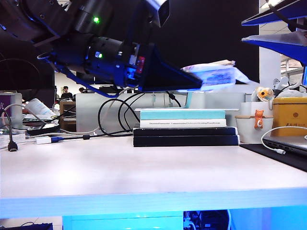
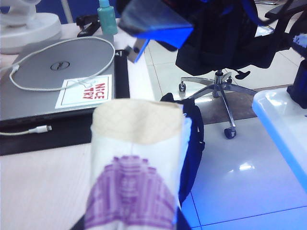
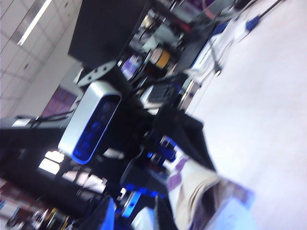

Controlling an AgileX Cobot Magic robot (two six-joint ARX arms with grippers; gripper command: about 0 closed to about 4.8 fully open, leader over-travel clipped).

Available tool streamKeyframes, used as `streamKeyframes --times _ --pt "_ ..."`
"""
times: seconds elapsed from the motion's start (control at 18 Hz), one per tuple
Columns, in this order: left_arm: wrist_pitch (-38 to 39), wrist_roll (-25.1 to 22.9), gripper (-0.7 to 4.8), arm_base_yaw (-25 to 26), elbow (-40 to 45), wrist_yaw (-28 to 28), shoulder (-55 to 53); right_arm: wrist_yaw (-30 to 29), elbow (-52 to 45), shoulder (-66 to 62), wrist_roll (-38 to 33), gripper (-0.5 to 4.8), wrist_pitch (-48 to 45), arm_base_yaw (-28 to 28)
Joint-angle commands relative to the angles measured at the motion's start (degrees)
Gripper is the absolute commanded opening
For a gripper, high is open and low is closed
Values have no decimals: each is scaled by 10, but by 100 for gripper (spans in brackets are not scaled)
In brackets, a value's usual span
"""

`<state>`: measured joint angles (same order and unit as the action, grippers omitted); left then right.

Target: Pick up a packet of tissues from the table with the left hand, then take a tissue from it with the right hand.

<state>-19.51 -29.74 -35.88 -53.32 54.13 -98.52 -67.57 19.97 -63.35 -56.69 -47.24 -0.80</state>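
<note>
Above the table [image 1: 120,167], packet of tissues [image 1: 214,75] pinched between left hand [image 1: 194,82] fingertips, right hand [image 1: 280,28] unclear.

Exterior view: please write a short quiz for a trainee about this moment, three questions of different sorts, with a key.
1. True or false: the packet of tissues lies flat on the table.
2. What stands on the table below the packet? A: a stack of books. B: a kettle. C: a bowl.
3. Fill the gap: the right pincer, high at the right of the packet and apart from it, has its jaws ____ and holds nothing.

Key
1. False: the left pincer holds the packet in the air, above the table.
2. A.
3. open.
</note>
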Motion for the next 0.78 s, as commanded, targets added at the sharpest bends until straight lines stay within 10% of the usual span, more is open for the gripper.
streamKeyframes --times 0.06,0.78 --pt "-20 4 147 -7 -2 -5 3 -20 2 1 -7 115 -8 0" --pt "-68 59 146 -26 -2 -5 3 20 2 0 69 115 84 0"
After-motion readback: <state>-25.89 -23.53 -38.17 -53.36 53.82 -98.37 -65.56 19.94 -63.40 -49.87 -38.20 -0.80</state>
